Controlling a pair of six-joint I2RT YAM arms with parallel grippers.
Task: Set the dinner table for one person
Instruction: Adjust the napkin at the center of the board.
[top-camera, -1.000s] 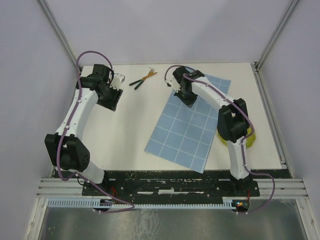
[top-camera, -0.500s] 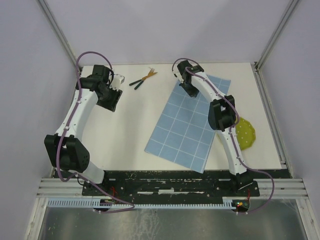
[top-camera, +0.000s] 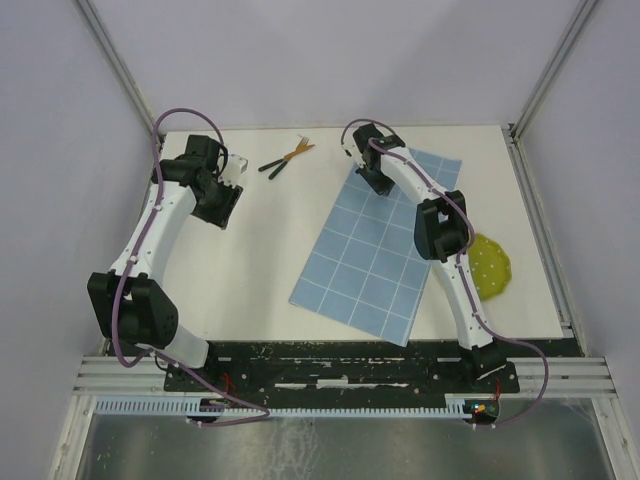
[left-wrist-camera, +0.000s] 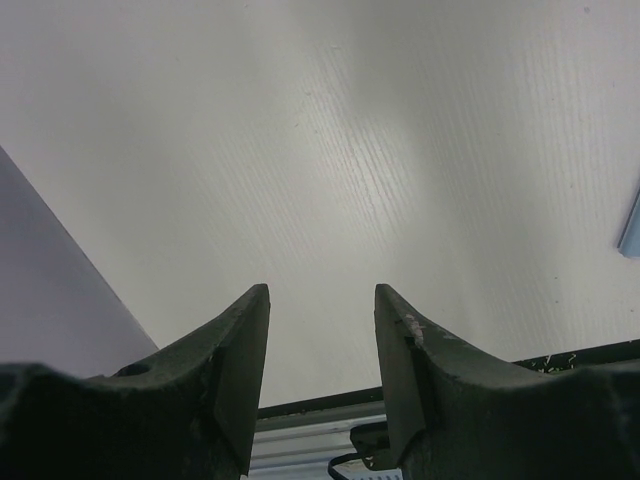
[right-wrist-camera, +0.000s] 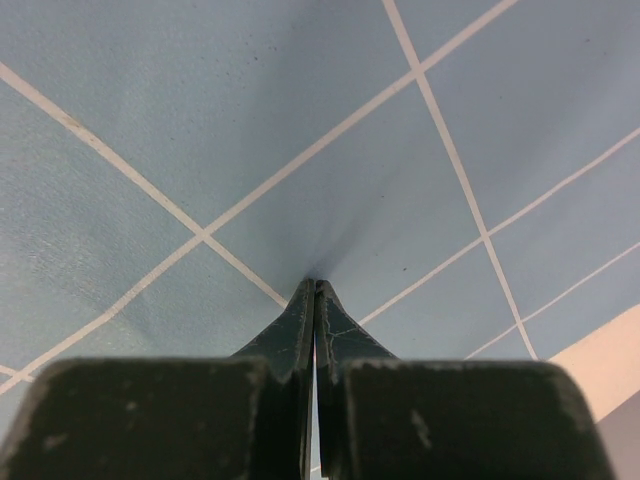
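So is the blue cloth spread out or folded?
Spread out: the cloth lies flat on the table, grid squares showing across it, no folds visible.

The right tool (right-wrist-camera: 315, 290) has moved farther back along the cloth (top-camera: 370, 260).

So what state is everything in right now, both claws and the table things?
left gripper: open, empty, above bare dinner table.
right gripper: shut, pinching the blue cloth.
blue cloth: spread flat, askew on the table.
cutlery: two pieces crossed, lying near the far edge.
yellow-green dish: on the table beside the cloth, partly behind the right arm.
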